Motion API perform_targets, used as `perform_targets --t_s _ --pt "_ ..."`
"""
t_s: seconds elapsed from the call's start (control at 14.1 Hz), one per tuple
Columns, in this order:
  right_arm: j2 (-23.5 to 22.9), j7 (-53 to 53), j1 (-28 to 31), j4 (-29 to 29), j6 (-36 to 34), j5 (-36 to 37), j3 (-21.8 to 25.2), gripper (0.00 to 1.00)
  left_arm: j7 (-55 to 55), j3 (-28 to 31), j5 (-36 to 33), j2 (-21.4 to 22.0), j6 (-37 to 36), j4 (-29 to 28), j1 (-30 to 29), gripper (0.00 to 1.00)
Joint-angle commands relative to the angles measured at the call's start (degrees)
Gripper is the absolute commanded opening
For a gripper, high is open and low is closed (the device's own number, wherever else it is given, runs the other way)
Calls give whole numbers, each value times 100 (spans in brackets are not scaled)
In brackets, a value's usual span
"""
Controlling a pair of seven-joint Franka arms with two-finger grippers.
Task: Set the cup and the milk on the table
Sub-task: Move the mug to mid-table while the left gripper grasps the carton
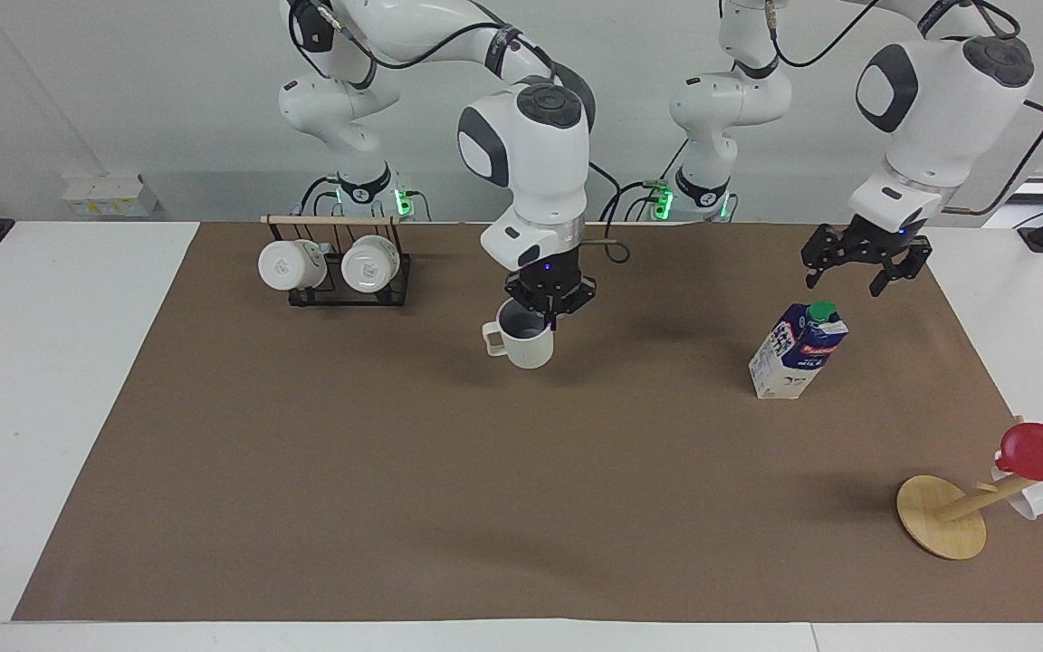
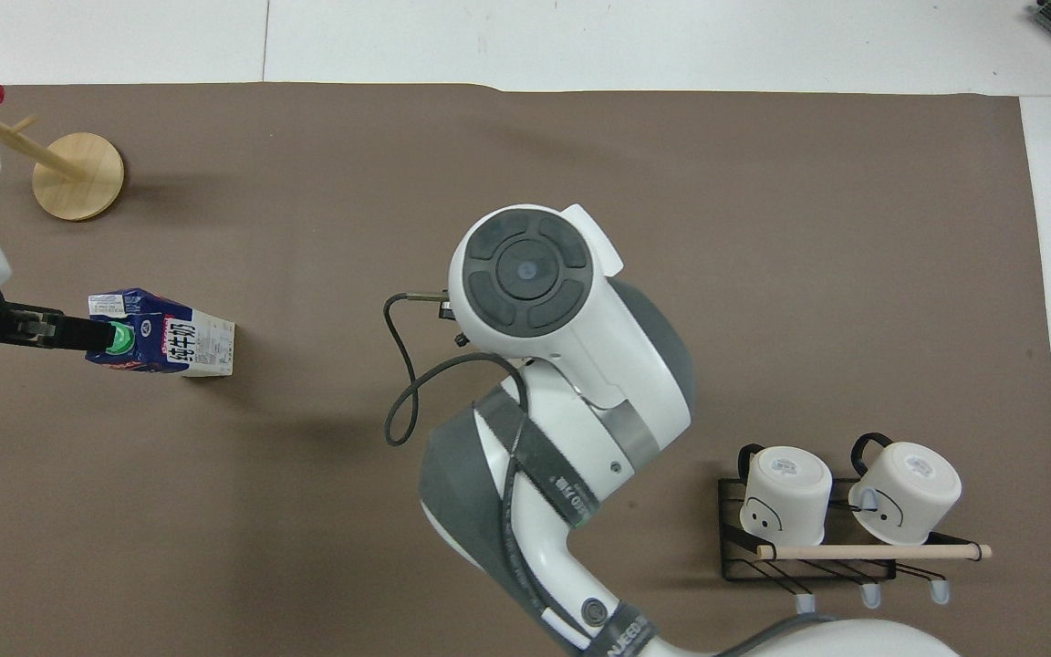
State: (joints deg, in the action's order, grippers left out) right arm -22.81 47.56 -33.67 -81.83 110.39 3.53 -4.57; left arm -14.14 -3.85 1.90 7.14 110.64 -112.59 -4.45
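Cup (image 1: 520,342) hangs clamped in our right tool (image 1: 547,305) above the table (image 1: 69,344), not yet set down, while our left tool (image 1: 858,263), fingers apart, hovers over the standing milk (image 1: 797,350).

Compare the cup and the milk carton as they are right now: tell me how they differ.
The cup is held by its rim in the right gripper; the milk stands free on the brown sheet, with the left gripper open above it. The cup is plain off-white with a dark inside; the milk is dark blue and white with a green cap. The milk is taller. Both are upright.
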Motion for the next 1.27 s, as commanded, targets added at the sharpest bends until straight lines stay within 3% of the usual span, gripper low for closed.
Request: perform_targets --t_s 0.0,0.14,0.71,0.85,1.06,1.13,1.2 --pt "-503 700 -463 386 -35 287 53 0 -88 -63 30 -11 624 -447 -47 100" --pt "-759 816 -570 633 -61 394 18 0 -88 -63 30 -20 1020 -746 14 100" --pt "-1322 1177 -869 915 105 612 9 0 -106 -72 21 -284 1250 -808 120 100" --pt "-1322 1168 -913 871 149 693 9 0 -106 -72 21 -284 1250 -808 120 83" --pt "-1375 1194 -939 721 282 675 0 2 -97 -72 30 -292 1250 -782 111 65" --pt "-1375 1238 -939 712 351 649 0 6 -89 -72 21 -301 1241 -782 111 59" --pt "-1383 1291 -922 704 378 631 0 18 -80 -72 30 -301 1241 -765 111 54"
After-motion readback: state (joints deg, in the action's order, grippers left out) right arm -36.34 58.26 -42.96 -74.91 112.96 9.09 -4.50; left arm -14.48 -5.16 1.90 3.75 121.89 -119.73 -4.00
